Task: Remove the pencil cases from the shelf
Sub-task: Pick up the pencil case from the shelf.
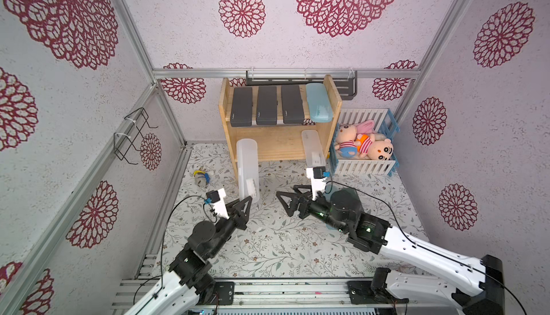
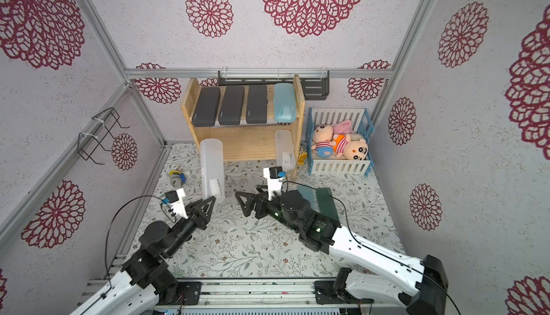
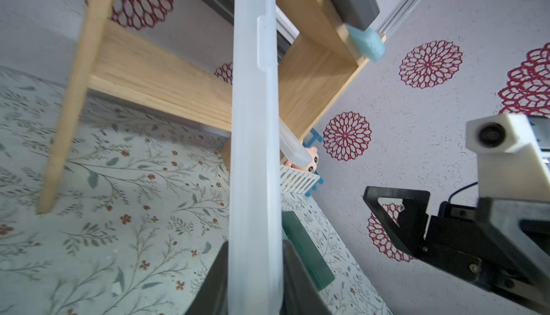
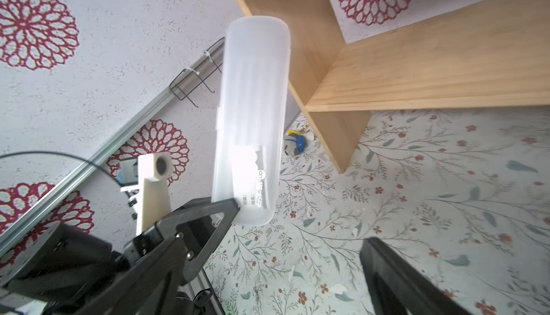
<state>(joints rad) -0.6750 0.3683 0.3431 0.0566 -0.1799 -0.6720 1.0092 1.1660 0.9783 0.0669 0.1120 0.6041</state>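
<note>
Left gripper point(image 1: 249, 201): in front of the shelf point(image 1: 279, 144), just off its left front leg. Jaws are clamped tight on the near end of a frosted clear case point(image 1: 247, 169). The left wrist view shows the fingers point(image 3: 300, 292) pressed against both long faces. The case is raised off the table point(image 1: 268, 248), with its far end pointing toward the shelf's left side panel. Cannot tell whether it touches the wood.

Right gripper point(image 1: 285, 189): in front of the shelf's right half. Jaws are spread wide with nothing between them.

On the table, in front and to the right of the shelf:
- A dark green case point(image 2: 327, 206) lies flat, just beside the right arm.
- A light blue table case point(image 2: 306, 199) lies next to it, mostly hidden under the arm.

On the table, in front and to the left of the shelf: a small toy point(image 1: 201, 177), well apart from the held case.

Shelf, lower tier: a second frosted case point(image 1: 312, 147) lies along the right side panel, its near end jutting out past the front edge.

Shelf, upper tier:
- Three dark grey cases point(image 1: 266, 105) lie side by side from the left end.
- A light blue shelf case point(image 1: 319, 102) lies at the right end.
- All four front ends overhang the tier's edge.

Just right of the shelf: a slatted crate point(image 1: 363, 167) holding plush dolls point(image 1: 366, 144).

Behind the shelf, on the wall: a dark rack point(image 1: 345, 86).
</note>
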